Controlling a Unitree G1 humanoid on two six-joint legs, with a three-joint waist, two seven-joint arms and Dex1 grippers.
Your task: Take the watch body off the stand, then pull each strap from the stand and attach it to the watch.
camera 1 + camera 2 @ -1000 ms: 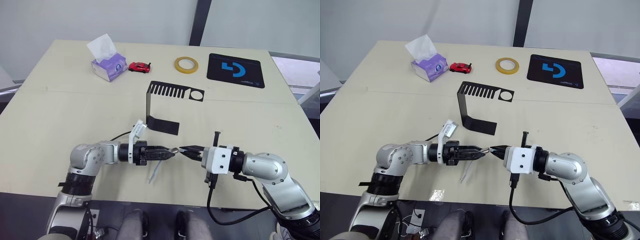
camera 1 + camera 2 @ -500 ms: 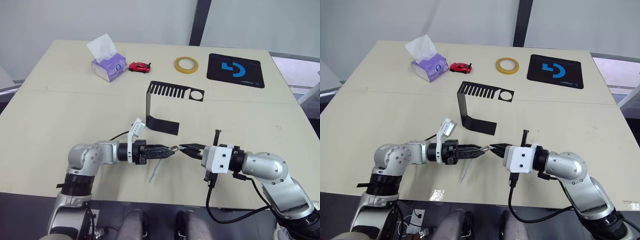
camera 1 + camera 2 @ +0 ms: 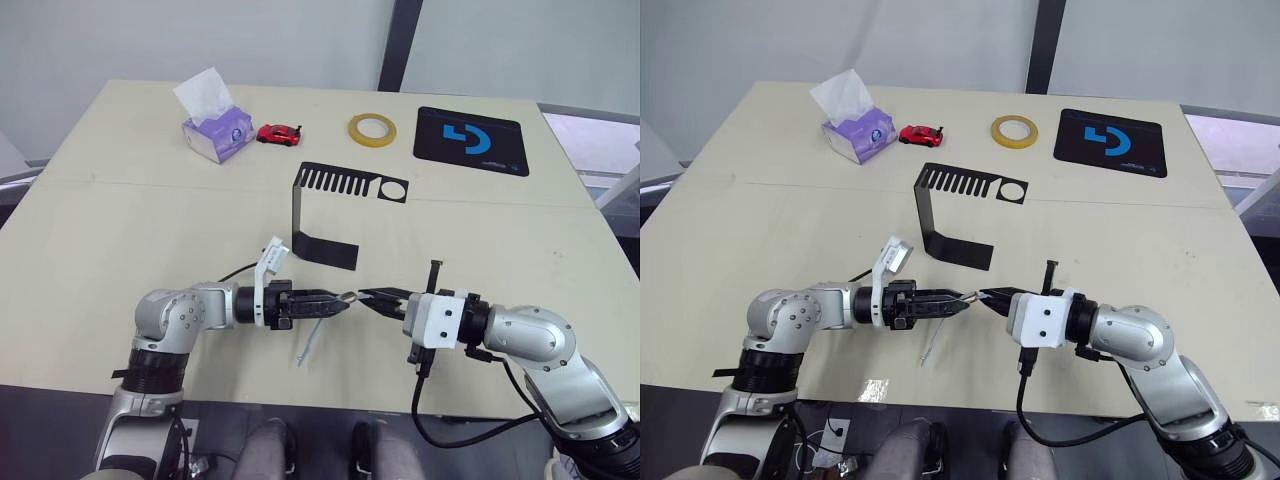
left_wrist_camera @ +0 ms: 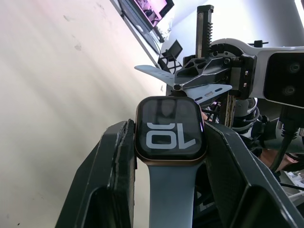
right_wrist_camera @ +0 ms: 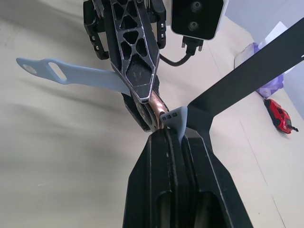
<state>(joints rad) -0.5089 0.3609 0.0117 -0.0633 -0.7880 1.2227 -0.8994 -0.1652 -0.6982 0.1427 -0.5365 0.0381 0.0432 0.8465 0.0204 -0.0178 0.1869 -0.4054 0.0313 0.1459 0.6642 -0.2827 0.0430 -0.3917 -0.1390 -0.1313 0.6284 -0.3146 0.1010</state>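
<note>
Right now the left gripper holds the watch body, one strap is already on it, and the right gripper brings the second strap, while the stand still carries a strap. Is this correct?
Not quite: the stand is bare, as the left eye view shows. The rest holds: the left gripper clamps the watch body with one strap attached, and the right gripper holds the second strap at it.

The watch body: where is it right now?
The watch body sits clamped in the left gripper, near the table's front edge, facing the right gripper, in front of the stand.
</note>
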